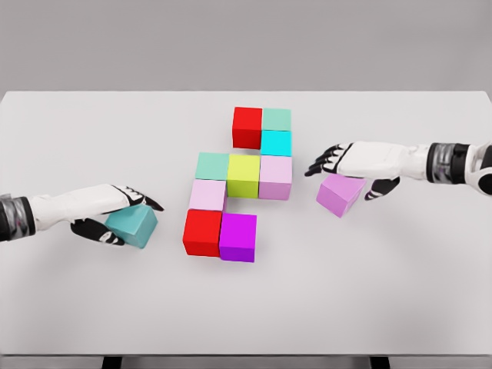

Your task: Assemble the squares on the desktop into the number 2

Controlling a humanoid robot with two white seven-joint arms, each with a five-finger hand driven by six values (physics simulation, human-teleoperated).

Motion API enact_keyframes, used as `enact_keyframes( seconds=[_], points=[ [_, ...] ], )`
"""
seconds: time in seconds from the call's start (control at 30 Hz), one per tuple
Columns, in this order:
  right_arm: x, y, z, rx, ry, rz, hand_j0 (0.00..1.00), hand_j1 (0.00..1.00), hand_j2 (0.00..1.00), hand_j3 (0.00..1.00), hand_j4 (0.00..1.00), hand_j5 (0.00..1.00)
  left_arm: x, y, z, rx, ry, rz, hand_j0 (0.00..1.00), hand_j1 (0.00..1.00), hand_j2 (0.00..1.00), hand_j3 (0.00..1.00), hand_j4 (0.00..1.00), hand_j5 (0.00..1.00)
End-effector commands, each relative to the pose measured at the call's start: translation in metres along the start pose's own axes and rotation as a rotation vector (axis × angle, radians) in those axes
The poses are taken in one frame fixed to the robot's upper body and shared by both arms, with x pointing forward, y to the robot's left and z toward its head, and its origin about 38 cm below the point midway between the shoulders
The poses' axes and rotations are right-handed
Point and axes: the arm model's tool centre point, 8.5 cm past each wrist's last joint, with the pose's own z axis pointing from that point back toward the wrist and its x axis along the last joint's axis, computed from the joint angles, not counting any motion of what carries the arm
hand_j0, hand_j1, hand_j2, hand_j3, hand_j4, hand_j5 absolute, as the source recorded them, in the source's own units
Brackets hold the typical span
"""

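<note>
everything here looks like smooth matt plastic tbh. the cubes, like the red cube (202, 232) and magenta cube (237, 237), have flat even faces with no shine. the table (77, 300) is plain matt white, no grain. the left hand (115, 211) and right hand (346, 165) have slightly glossy white shells with black fingertips

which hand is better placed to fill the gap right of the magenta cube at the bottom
Likely the right hand. Its purple cube sits on the gap's side of the magenta cube, with bare table between. The left hand and its teal cube are beyond the red cube, so the figure blocks their path.
</note>
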Motion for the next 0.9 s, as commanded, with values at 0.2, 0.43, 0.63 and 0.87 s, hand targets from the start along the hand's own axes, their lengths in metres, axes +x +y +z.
enact_keyframes(
  seconds=[0.2, 0.43, 0.63, 0.87],
  points=[
    [0.002, 0.005, -0.005, 0.021, -0.004, 0.006, 1.0, 1.0, 1.0, 1.0, 1.0, 1.0, 0.0, 0.001, -0.001, 0.007, -0.003, 0.01, 0.43, 0.43, 0.43, 0.43, 0.43, 0.43],
    [0.004, 0.005, -0.008, 0.03, -0.011, 0.011, 0.99, 0.99, 0.99, 0.99, 0.99, 0.99, -0.023, 0.056, -0.004, 0.127, 0.064, 0.042, 0.43, 0.43, 0.43, 0.43, 0.43, 0.43],
    [0.004, 0.006, -0.009, 0.032, -0.012, 0.011, 0.87, 0.87, 0.87, 0.87, 0.87, 0.87, -0.029, 0.083, -0.038, 0.19, 0.165, 0.119, 0.43, 0.43, 0.43, 0.43, 0.43, 0.43],
    [0.006, 0.009, -0.011, 0.042, -0.02, 0.011, 0.77, 0.77, 0.77, 0.77, 0.77, 0.77, -0.046, 0.11, -0.077, 0.266, 0.18, 0.196, 0.43, 0.43, 0.43, 0.43, 0.43, 0.43]
  ],
)
